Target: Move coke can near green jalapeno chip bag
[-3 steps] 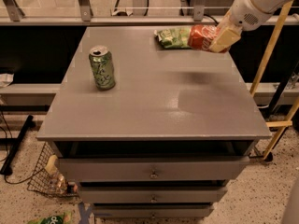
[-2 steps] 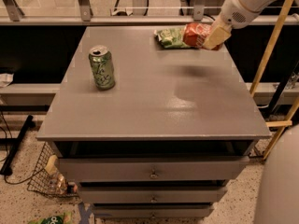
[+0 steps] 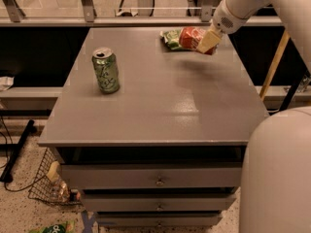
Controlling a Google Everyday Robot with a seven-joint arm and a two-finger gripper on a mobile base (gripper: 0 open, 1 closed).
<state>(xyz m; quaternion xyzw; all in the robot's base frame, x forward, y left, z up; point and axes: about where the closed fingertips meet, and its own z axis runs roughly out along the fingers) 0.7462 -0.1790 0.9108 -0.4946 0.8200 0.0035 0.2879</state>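
Carried leftward since a second ago, the coke can (image 3: 190, 36) lies roughly level, clamped in the closed gripper (image 3: 202, 43), with the green jalapeno chip bag (image 3: 170, 37) just beyond the can, on the gripper's camera-left side, apparently touching.

No word or number can be read anywhere. White script is seen on the red coke can (image 3: 190, 36), but its letters cannot be made out. Pale marks on the green soda can (image 3: 106, 72) and yellowish print on the green jalapeno chip bag (image 3: 170, 37) are likewise illegible. The coke can is clasped by the gripper (image 3: 206, 41) at the far right of the table (image 3: 160, 106), just beside the bag
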